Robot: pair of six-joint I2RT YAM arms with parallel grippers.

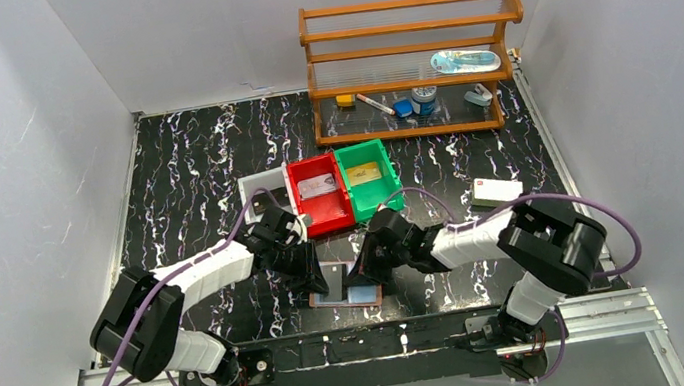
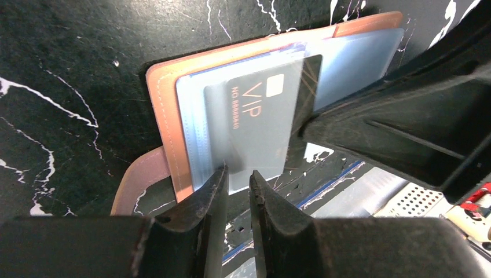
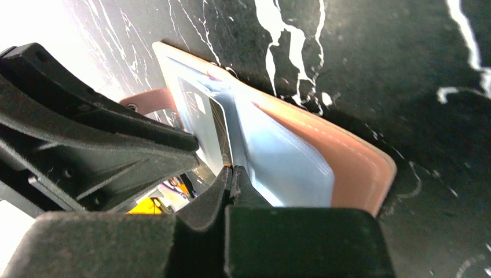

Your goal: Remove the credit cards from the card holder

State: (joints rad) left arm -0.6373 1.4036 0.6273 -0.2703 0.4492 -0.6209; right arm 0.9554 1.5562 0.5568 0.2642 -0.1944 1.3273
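Note:
The reddish-brown card holder (image 1: 361, 297) lies open on the black marbled table between both grippers. In the left wrist view its leather (image 2: 162, 110) frames pale blue pockets. A dark card marked VIP (image 2: 255, 116) sits in the left pocket, and its right edge sticks out towards the fold. My left gripper (image 2: 237, 175) has a narrow gap between its fingers, with its tips at the near edge of that pocket. My right gripper (image 3: 232, 169) is shut at the fold on the edge of the VIP card (image 3: 202, 124). From above, the left gripper (image 1: 318, 282) and the right gripper (image 1: 361, 273) nearly touch over the holder.
A red bin (image 1: 307, 220) and a green bin (image 1: 390, 201), each with a card inside, stand just behind the holder. A white box with a red mark (image 1: 497, 191) lies at the right. A wooden shelf (image 1: 411, 67) with small items stands at the back.

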